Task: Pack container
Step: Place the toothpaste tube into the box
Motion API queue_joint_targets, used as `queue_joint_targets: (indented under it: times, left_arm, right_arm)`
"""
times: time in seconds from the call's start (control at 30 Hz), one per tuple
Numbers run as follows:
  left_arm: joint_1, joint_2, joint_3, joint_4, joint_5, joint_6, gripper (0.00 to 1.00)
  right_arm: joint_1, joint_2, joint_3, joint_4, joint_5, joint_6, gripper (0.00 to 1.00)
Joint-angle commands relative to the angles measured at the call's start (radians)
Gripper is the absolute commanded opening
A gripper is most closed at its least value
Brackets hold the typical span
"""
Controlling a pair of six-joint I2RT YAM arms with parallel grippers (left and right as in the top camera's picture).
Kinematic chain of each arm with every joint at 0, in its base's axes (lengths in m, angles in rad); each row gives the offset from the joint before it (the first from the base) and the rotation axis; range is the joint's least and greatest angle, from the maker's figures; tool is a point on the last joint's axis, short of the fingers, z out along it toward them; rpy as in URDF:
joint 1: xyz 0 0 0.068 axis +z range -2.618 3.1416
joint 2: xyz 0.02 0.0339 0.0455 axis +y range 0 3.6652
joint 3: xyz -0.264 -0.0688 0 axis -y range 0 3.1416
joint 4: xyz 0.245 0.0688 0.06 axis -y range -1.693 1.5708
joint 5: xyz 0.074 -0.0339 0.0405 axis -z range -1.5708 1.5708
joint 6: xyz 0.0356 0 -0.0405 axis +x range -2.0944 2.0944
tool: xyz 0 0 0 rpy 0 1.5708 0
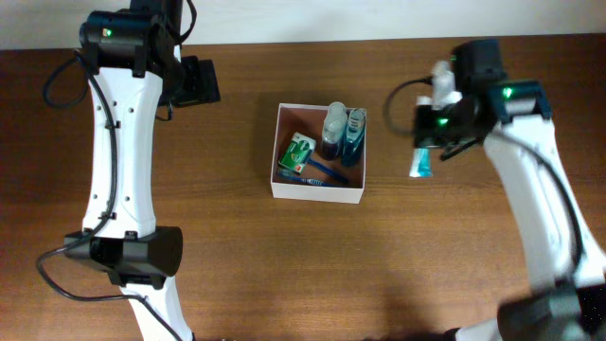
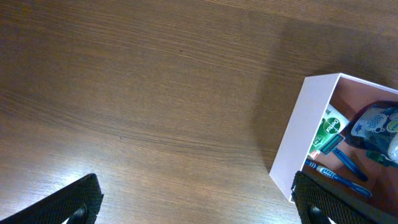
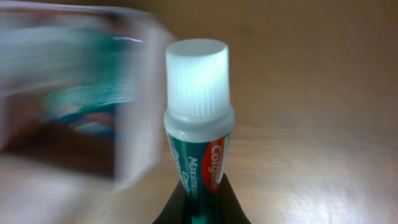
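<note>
The container (image 1: 317, 189) is a square white box with a pinkish-tan inside, at the table's middle. It holds a green-and-white packet (image 1: 297, 152), a blue toothbrush (image 1: 317, 171), a small clear bottle (image 1: 333, 128) and a blue pouch (image 1: 354, 133). My right gripper (image 1: 428, 142) is shut on a Colgate toothpaste tube (image 3: 197, 134) with a white cap, held above the table to the right of the box. My left gripper (image 2: 199, 202) is open and empty over bare wood left of the box's corner (image 2: 305, 134).
The box (image 3: 74, 93) is blurred at the left of the right wrist view. Brown wooden table (image 1: 284, 275) lies all around. A pale wall runs along the far edge (image 1: 312, 19). Both arms' white links stand at the left and right sides.
</note>
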Motion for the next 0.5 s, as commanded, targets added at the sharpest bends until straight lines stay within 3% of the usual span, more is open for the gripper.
queue_joint_targets:
  times: [0.0, 0.23, 0.37, 0.47]
  left_arm:
    - [0.002, -0.017, 0.015, -0.001, -0.011, 0.012, 0.99]
    - [0.002, -0.017, 0.015, -0.001, -0.011, 0.012, 0.99]
    - [0.002, -0.017, 0.015, -0.001, -0.011, 0.012, 0.99]
    - [0.002, -0.017, 0.015, -0.001, -0.011, 0.012, 0.99]
  right_arm:
    - [0.186, -0.077, 0.009, 0.006, -0.056, -0.227, 0.04]
    - [0.430, 0.017, 0.007, 0.086, 0.119, -0.656, 0.04]
    - [0.444, 0.124, 0.007, 0.148, 0.136, -0.858, 0.04]
    - [0.433, 0.209, 0.007, 0.206, 0.140, -0.929, 0.04]
